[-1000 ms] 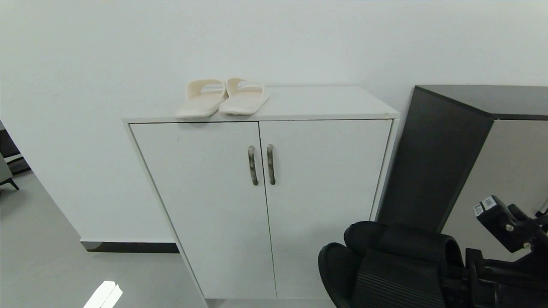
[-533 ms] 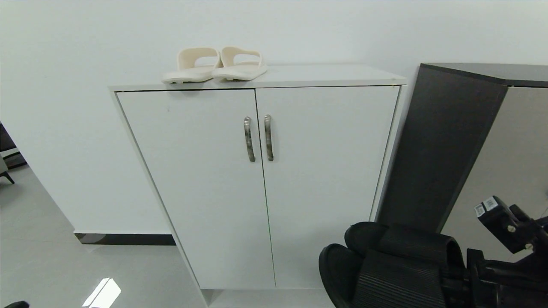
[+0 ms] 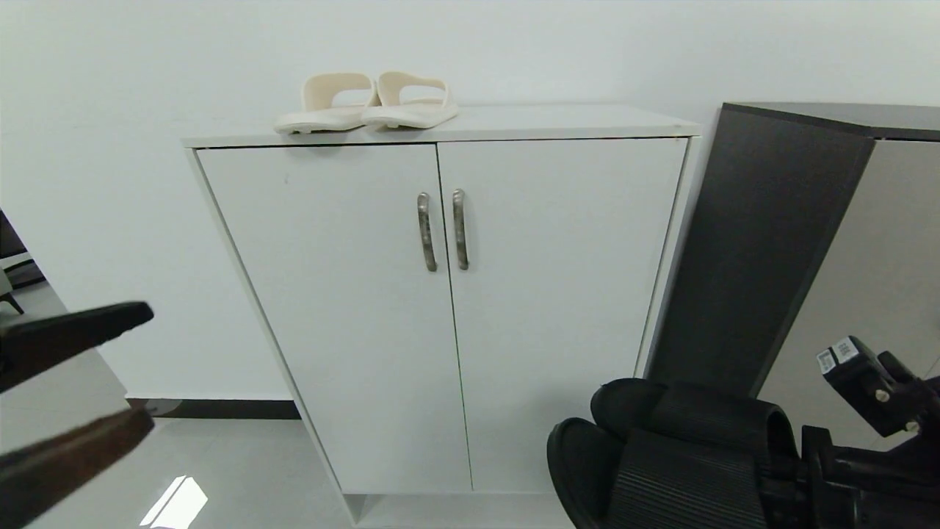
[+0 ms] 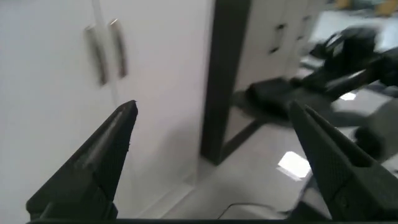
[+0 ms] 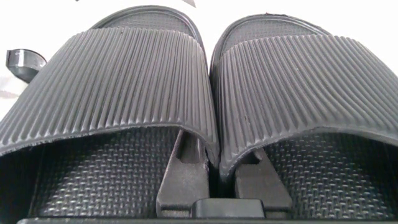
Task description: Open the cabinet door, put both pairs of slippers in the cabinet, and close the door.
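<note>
Bg: plain office corner, white wall (image 3: 110,110), glossy grey floor (image 3: 242,470)

Wall fills the bg beyond the left gripper (image 3: 147,366); black skirting (image 3: 220,408) runs along its base just past the fingertips; bright light patch (image 3: 175,505) on floor below the lower finger; dark cabinet (image 3: 764,242) w/ grey front stands well apart, far over on the gripper's right; bit of dark chair (image 3: 7,283) near the upper finger.

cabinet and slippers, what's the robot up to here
The right gripper is shut on a pair of black slippers, held low in front of the white cabinet. The left gripper is open, off the cabinet's left side. Both doors are shut, and the beige slippers sit on top.
</note>
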You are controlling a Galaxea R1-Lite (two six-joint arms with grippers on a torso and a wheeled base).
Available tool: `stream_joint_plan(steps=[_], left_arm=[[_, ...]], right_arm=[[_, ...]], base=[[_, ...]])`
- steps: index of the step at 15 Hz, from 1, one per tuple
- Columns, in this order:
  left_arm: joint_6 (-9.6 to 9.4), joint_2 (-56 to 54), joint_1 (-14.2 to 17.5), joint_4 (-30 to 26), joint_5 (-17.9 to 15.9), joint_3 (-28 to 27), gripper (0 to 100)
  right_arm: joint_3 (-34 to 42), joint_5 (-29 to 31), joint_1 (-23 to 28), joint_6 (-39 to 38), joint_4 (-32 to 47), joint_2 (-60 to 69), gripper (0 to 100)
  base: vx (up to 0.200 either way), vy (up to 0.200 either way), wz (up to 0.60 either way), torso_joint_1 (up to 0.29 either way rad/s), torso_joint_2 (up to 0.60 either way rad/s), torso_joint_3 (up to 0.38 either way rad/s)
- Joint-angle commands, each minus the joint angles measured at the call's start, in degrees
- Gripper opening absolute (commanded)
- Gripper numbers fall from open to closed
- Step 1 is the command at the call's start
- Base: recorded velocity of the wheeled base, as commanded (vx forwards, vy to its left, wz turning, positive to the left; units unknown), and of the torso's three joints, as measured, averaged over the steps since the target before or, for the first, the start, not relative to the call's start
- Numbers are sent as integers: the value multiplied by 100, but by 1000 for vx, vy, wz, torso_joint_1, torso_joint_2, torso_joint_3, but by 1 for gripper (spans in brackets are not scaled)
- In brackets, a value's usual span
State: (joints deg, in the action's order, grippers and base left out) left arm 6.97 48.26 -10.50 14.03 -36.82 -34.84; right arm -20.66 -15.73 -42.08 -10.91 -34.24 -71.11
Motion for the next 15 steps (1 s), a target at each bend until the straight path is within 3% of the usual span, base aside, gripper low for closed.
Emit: stream_joint_plan(steps=[1, 3, 4, 5, 7, 11, 13, 15], left_arm=[[287, 1203, -937, 82, 517, -823, 100], [278, 1537, -1587, 337, 1265, -919, 100], [278, 1915, -1983, 724, 2012, -937, 100], [296, 2205, -2123, 1111, 2346, -902, 100], [489, 2460, -2185, 1418, 2302, -937, 100], [1096, 2952, -2237, 1401, 1142, -1403, 100], [1157, 3339, -2237, 1401, 834, -1622, 100], [1148, 3594, -2211, 1392, 834, -1701, 100]], right_arm=[[10, -1, -2, 1, -3, -26, 0], [1, -1, -2, 1, -3, -61, 0], [1, -1, -2, 1, -3, -61, 0], [1, -1, -2, 1, -3, -61, 0], [1, -9, -2, 1, -3, -61, 0], [1, -1, -2, 10, 5, -61, 0], [1, -9, -2, 10, 5, -61, 0], [1, -9, -2, 10, 5, -61, 0]], base=[[0, 0, 0, 0, 0, 0], [0, 0, 0, 0, 0, 0], [0, 0, 0, 0, 0, 0], [0, 0, 0, 0, 0, 0], [0, 0, 0, 0, 0, 0], [0, 0, 0, 0, 0, 0], [0, 0, 0, 0, 0, 0], [0, 0, 0, 0, 0, 0]])
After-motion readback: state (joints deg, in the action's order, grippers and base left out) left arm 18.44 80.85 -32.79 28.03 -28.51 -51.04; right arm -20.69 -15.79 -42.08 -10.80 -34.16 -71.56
